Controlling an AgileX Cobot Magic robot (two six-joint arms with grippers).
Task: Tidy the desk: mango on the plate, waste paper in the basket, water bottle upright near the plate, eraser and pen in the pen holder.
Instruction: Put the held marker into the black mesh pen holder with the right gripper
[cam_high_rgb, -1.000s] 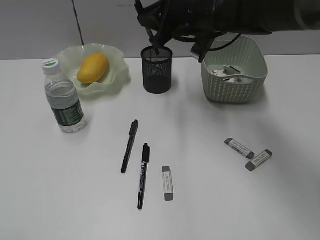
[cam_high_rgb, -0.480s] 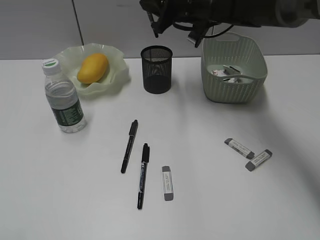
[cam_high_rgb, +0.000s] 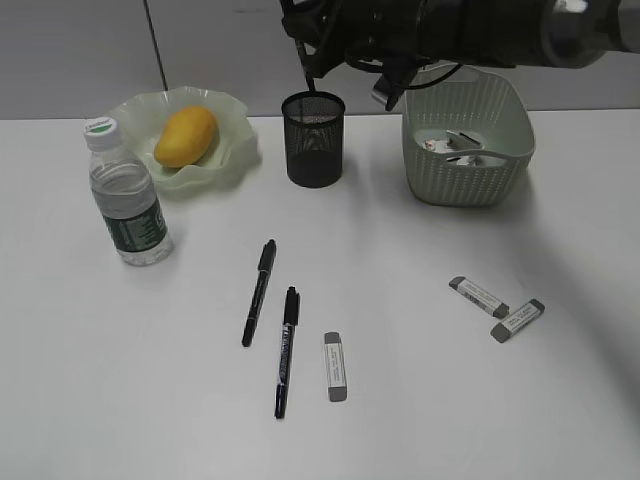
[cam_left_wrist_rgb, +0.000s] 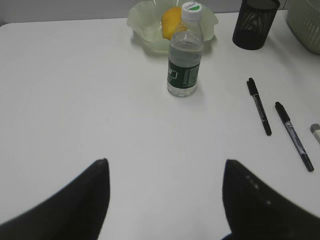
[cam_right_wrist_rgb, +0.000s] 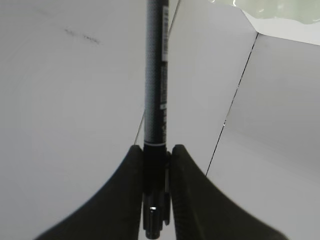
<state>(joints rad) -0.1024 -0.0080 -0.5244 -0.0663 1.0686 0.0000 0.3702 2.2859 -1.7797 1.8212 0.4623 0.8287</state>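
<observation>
On the plain white bench (cam_high_rgb: 120, 400), a clear plastic water bottle (cam_high_rgb: 126, 194) with white cap and dark green label stands upright just beside the pale green ruffled plate (cam_high_rgb: 235, 125), which holds the yellow-orange oval mango (cam_high_rgb: 186, 136). Two black pens (cam_high_rgb: 260, 291) lie mid-bench beside a grey-ended white eraser (cam_high_rgb: 335, 366). Behind them stands the black wire-mesh pen holder (cam_high_rgb: 313, 138); above it the right gripper (cam_high_rgb: 308, 55) has its jaws closed on a third black pen (cam_right_wrist_rgb: 155, 90), pointing down at the cup. Farther right, the pale green woven-pattern basket (cam_high_rgb: 470, 140) holds crumpled waste paper (cam_high_rgb: 455, 147); two more erasers (cam_high_rgb: 497, 307) lie nearer. The left gripper (cam_left_wrist_rgb: 165, 195) hovers over bare bench, jaws wide apart and empty.
</observation>
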